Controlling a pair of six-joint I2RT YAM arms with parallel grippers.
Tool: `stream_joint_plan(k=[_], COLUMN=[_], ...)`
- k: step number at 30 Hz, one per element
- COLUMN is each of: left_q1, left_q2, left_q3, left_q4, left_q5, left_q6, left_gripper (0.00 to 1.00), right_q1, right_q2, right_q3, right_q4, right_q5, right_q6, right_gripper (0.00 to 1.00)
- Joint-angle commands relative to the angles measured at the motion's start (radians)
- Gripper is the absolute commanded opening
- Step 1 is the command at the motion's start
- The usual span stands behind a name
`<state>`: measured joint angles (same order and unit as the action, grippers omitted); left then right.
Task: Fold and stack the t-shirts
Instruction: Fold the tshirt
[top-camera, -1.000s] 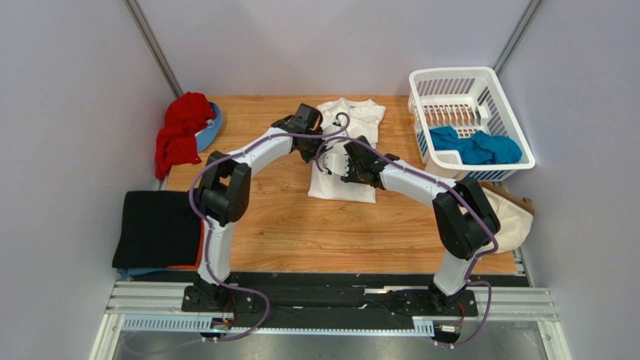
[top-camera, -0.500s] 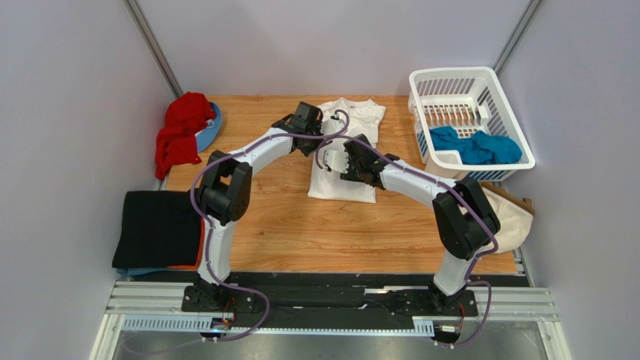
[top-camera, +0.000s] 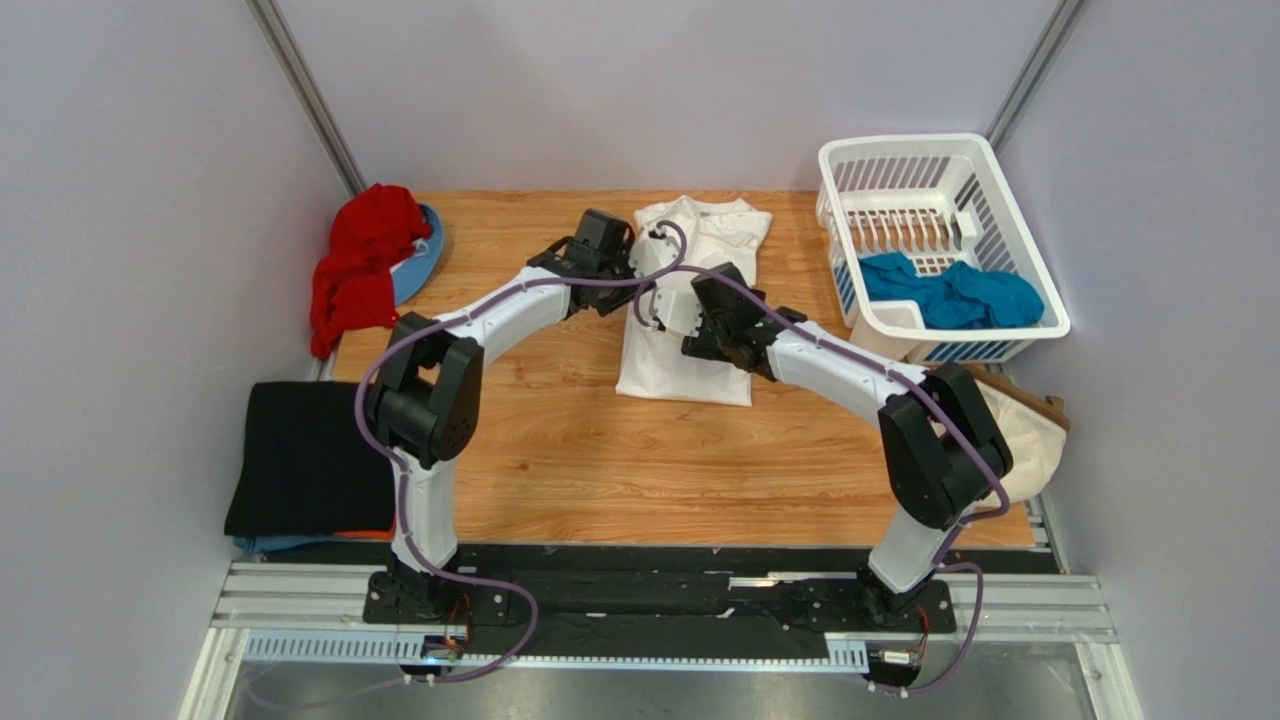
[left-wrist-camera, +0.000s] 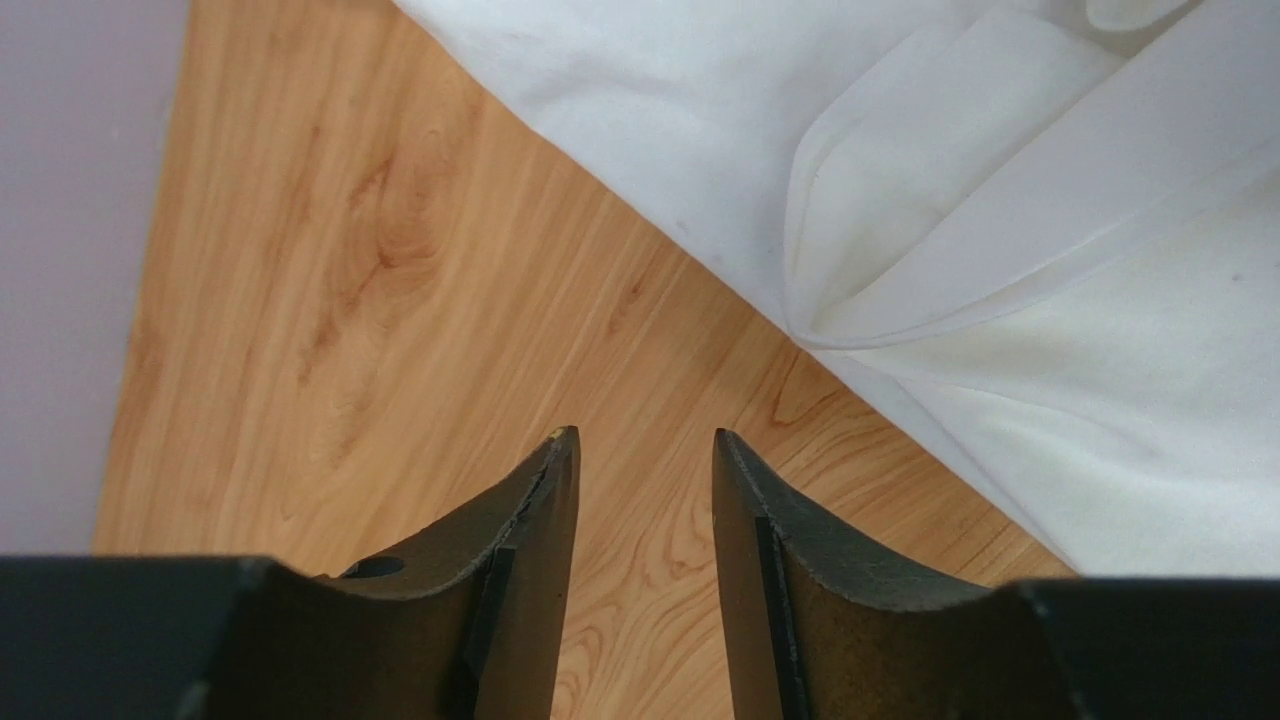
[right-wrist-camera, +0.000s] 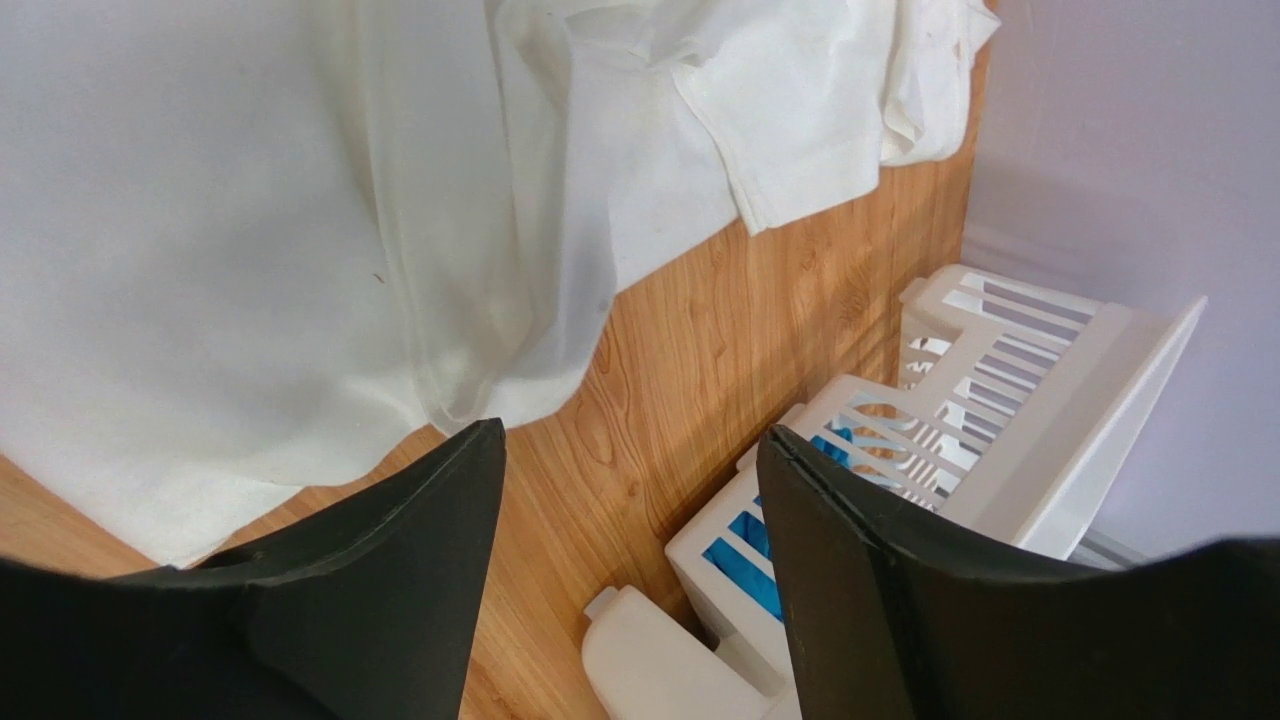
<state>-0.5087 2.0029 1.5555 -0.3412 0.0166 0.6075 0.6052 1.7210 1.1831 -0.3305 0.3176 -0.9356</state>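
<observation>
Left wrist view shows the left end effector (left-wrist-camera: 643, 438) released, its two fingers (left-wrist-camera: 526, 555) parted with nothing between them, only bare wood of the table (left-wrist-camera: 376, 300) showing through the gap. Ahead of it and to its right lies the white t-shirt (left-wrist-camera: 1052, 375), whose folded edge runs diagonally past the fingertips without touching them.

In the right wrist view the right end effector (right-wrist-camera: 628, 435) is likewise released and empty, its fingers (right-wrist-camera: 406, 570) spread wide above the table (right-wrist-camera: 706, 345). The white t-shirt (right-wrist-camera: 226, 225) spreads ahead and to its left. The white basket (right-wrist-camera: 1052, 420) stands to its right, with teal cloth visible through the slats.

From the top external view, the left end effector (top-camera: 624, 282) has drawn slightly back toward the far left since a second ago, and that arm's elbow has swung outward. It now sits just beside the left edge of the white t-shirt (top-camera: 684, 368). The right end effector (top-camera: 688, 308) has shifted farther along the shirt, toward its collar end, and hangs above the cloth. The shirt itself lies as it did.

Farther right of the right end effector, the teal t-shirt (top-camera: 947, 293) lies inside the basket (top-camera: 902, 158). A cream bag (top-camera: 1029, 435) lies at the table's right edge. Well left of the left end effector sit a red cloth (top-camera: 361, 263) and, nearer the arm bases, a folded black t-shirt (top-camera: 308, 450).
</observation>
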Motion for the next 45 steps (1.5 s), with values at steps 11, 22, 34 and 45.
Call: stream_joint_plan(k=[11,22,34,45], left_q1=[0.006,0.009,0.009,0.006], left_q2=[-0.216,-0.269,-0.389,-0.372], left_q3=[-0.126,-0.172,-0.334,-0.367], left_q4=[0.102,0.073,0.030,0.016], left_q5=[-0.072,-0.161,0.038,0.151], left_q6=[-0.043,-0.029,-0.098,-0.098], left_gripper=[0.72,0.85,0.85,0.85], right_q1=[-0.008,-0.053,-0.071,-0.070], right_q2=[-0.132,-0.167,-0.161,-0.254], right_q3=[0.000,0.010,-0.031,-0.161], right_q4=[0.013,-0.045,-0.074,-0.080], right_q5=[0.087,0.049,-0.014,-0.078], right_q6=[0.147,0.373,0.402,0.319], right_gripper=[0.94,1.00,1.00,1.00])
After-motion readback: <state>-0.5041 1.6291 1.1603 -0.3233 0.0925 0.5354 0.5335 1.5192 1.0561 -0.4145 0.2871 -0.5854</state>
